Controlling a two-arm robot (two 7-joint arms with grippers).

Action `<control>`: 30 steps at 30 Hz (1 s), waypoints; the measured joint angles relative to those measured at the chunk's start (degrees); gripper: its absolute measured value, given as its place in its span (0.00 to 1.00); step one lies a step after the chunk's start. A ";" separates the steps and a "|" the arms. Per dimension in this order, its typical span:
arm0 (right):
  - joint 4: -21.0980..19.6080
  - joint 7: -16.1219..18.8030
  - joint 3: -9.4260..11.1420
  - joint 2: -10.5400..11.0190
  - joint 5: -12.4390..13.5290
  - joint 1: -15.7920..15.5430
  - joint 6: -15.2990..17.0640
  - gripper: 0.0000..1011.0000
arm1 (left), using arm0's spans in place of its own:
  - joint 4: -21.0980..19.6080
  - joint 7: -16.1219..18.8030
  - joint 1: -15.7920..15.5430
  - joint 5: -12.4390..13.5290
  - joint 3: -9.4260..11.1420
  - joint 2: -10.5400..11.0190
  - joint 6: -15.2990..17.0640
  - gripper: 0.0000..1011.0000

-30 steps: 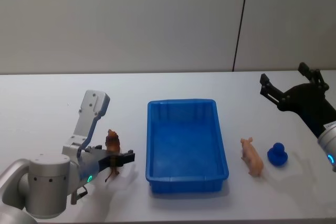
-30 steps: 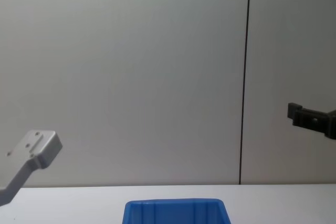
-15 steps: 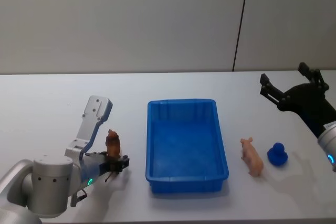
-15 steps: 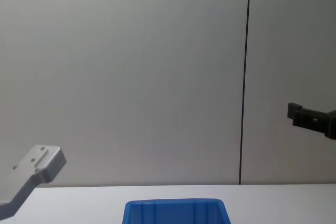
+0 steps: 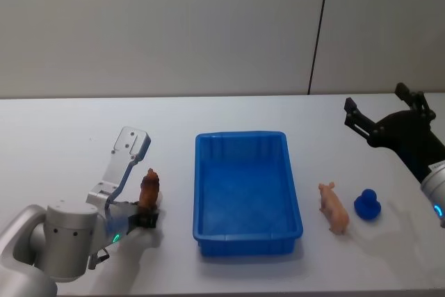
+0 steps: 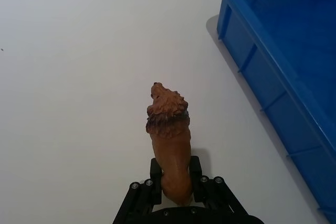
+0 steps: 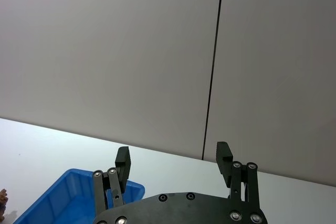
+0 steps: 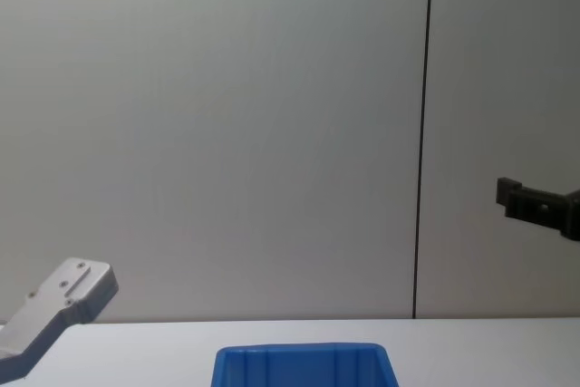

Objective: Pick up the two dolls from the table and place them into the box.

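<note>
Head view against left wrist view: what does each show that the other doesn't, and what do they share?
Head view, not wrist: the pig and a blue toy right of the box, plus the open right gripper raised at the far right. Wrist view, not head: the left gripper closed on the lion's rear, seen close, with its mane clear. Shared: the lion standing left of the box on the table.

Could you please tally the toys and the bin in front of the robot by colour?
Blue: 2, the bin and a small toy
Brown: 1, the lion figure
Pink: 1, the pig figure
Total: 4
</note>
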 joint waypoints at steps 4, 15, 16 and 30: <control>0.00 0.00 0.00 0.00 0.00 0.00 0.00 0.99 | -0.18 -0.38 -0.12 1.22 -0.12 0.19 -0.47 0.31; 0.00 0.00 0.00 0.00 0.00 0.00 0.00 0.99 | -3.26 -2.23 -0.06 4.57 -0.77 1.27 -4.52 0.31; 0.00 0.00 0.00 0.00 0.00 0.00 0.00 0.99 | -3.43 -2.45 -0.06 4.77 -0.80 1.33 -4.88 0.31; 0.00 0.00 0.00 0.00 0.00 0.00 0.00 0.99 | -6.03 -9.45 -0.43 7.44 -1.48 2.49 -14.46 0.31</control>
